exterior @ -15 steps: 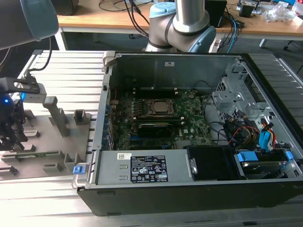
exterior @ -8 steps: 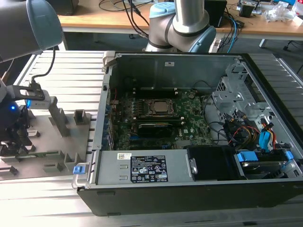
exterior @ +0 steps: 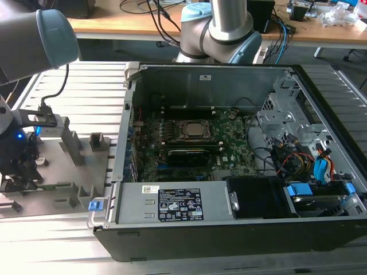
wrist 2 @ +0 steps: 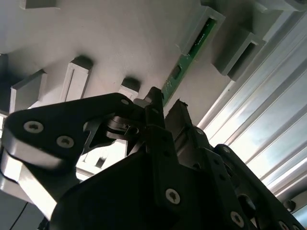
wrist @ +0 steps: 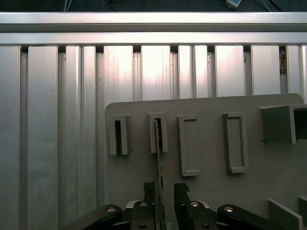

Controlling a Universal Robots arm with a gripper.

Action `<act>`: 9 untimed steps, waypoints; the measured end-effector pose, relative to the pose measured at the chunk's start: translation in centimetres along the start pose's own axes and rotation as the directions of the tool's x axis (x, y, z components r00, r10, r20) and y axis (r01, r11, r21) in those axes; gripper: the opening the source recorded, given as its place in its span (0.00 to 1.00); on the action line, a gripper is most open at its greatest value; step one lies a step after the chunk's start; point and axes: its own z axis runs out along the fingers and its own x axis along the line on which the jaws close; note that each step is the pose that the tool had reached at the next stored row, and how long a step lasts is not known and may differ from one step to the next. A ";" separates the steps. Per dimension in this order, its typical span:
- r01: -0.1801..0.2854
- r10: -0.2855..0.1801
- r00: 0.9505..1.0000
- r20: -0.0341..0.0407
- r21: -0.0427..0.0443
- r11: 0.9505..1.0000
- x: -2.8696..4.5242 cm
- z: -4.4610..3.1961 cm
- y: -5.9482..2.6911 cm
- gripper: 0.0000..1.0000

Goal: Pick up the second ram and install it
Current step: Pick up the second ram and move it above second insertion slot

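The second ram is a thin green stick standing on edge in a slot of the grey fixture plate. In the second wrist view the second ram runs from a grey fixture block down between my fingers. My gripper straddles its near end, one dark finger on each side with a small gap showing, so it stands open. The same gripper sits low over the plate. In the exterior view the gripper hangs at the far left over the fixture plate.
An open computer case lies to the exterior view's right of the fixture, with the green motherboard and CPU socket inside. Grey fixture blocks stand up from the plate. Ribbed aluminium table surrounds it.
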 end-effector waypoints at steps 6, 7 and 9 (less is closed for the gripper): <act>0.000 0.000 1.000 0.000 0.000 1.000 0.09 1.27 -0.06 0.30; 0.000 0.000 1.000 0.000 0.000 1.000 0.12 1.38 -0.06 0.30; 0.000 0.000 1.000 0.000 0.000 1.000 0.17 1.55 -0.08 0.30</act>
